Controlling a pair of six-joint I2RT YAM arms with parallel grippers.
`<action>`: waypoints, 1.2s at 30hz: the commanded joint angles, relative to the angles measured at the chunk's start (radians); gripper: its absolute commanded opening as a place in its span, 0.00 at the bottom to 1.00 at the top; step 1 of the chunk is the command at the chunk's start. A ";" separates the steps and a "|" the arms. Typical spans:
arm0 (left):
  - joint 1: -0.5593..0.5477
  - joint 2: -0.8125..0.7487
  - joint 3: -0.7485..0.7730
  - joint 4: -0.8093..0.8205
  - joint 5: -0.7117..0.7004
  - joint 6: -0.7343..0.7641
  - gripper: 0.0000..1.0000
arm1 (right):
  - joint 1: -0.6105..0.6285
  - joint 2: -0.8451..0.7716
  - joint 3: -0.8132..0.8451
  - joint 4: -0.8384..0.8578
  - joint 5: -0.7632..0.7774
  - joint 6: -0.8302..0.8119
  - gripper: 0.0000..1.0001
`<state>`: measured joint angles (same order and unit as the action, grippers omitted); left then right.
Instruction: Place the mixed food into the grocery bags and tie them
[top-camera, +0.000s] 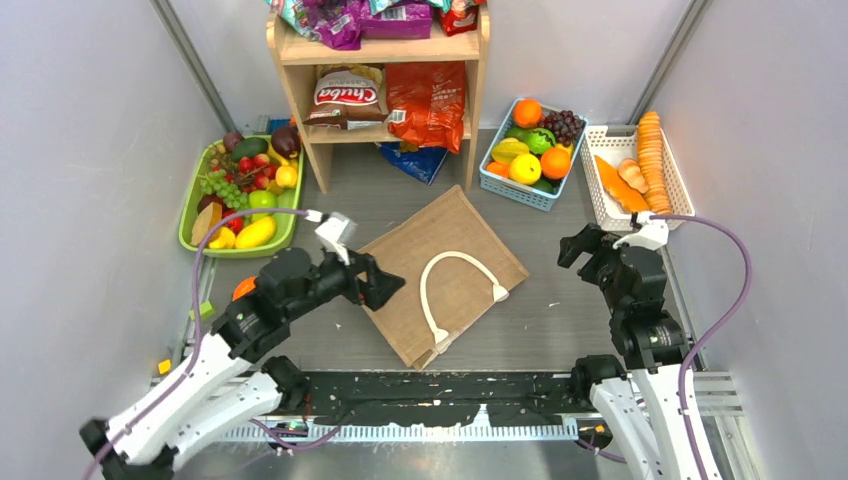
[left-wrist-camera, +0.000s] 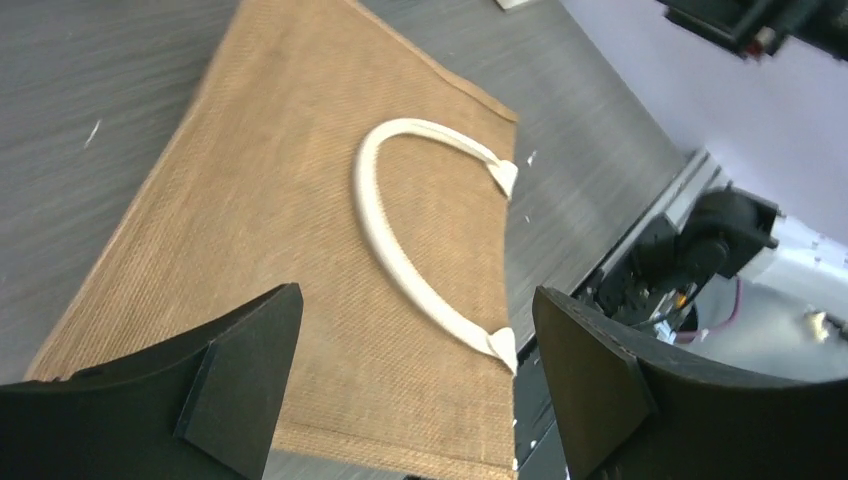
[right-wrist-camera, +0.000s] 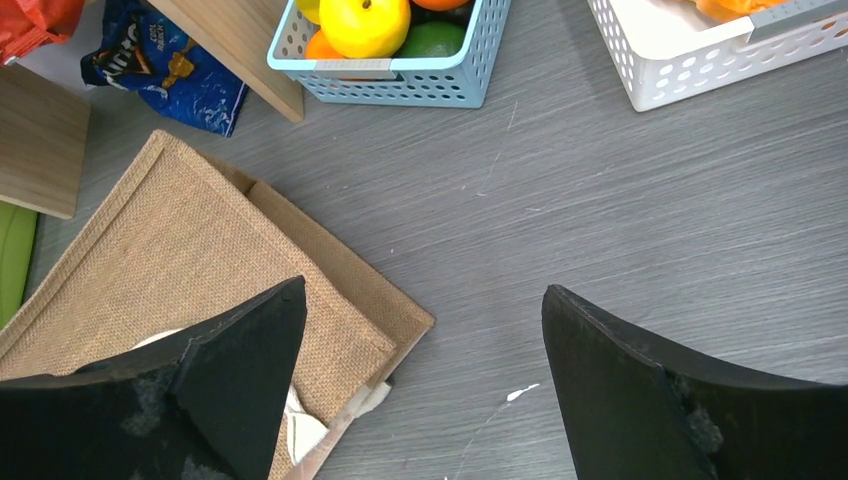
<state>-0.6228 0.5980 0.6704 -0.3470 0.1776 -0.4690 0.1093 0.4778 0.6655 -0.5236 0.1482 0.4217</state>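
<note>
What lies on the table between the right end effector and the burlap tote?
Nothing. In the top view, only bare grey table separates the right end effector from the burlap tote. The right wrist view shows the same bare surface.

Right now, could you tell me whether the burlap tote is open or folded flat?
Folded flat: the burlap tote lies spread on the table, its white handle resting on top.

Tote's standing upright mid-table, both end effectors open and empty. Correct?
No. The tote lies flat on the table, with its handle on top; the top view shows it. The left end effector and right end effector are open and empty, as you said.
</note>
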 joint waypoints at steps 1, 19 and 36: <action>-0.259 0.188 0.167 0.019 -0.313 0.180 0.88 | -0.002 -0.007 0.044 -0.035 -0.040 0.015 0.96; -0.844 0.805 0.495 -0.199 -0.713 0.429 0.95 | -0.002 -0.096 0.106 -0.212 -0.035 0.007 0.96; -0.870 1.194 0.629 -0.337 -1.046 0.322 0.94 | -0.002 -0.112 0.110 -0.220 -0.069 0.031 0.96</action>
<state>-1.4940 1.7390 1.2404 -0.6106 -0.6918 -0.0875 0.1093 0.3664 0.7483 -0.7547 0.0978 0.4454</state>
